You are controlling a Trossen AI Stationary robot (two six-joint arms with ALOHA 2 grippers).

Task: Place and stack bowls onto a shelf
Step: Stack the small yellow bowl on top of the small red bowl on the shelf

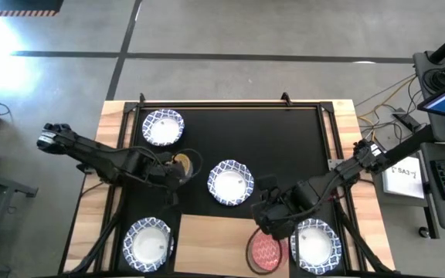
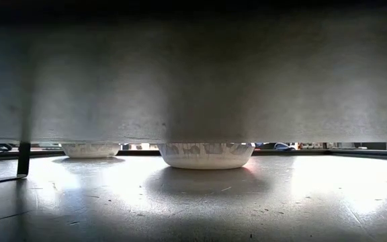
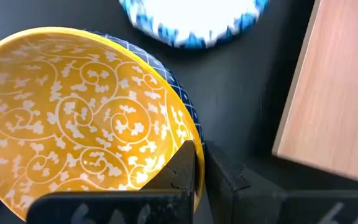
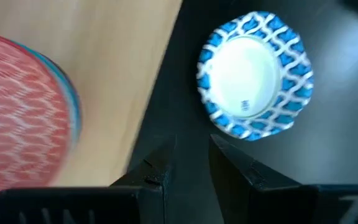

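My left gripper [image 1: 178, 171] is shut on a yellow-gold bowl [image 3: 73, 118] with a white scroll pattern inside and a blue outside, over the black mat's left half. My right gripper [image 4: 188, 162] hangs open and empty over the far edge of the light-wood shelf [image 1: 215, 239], which lies flat at the mat's near side. A red bowl [image 1: 266, 251] stands on the shelf's right end. White bowls with blue rims sit on the mat: one at the centre [image 1: 230, 183], one at the far left [image 1: 163, 127]. My left gripper pinches the yellow bowl's rim [image 3: 188, 134], one finger inside the bowl and one against its blue outer wall. The fingers come from above, slanting down. The bowl hangs tilted from the fingers, clear of the mat; the low view shows no yellow bowl standing there.
Two more white blue-rimmed bowls sit beside the shelf, at the near left [image 1: 148, 244] and near right [image 1: 315, 245]. A black frame [image 1: 230, 104] borders the mat. A keyboard and papers [image 1: 408, 174] lie beyond the table's right edge.
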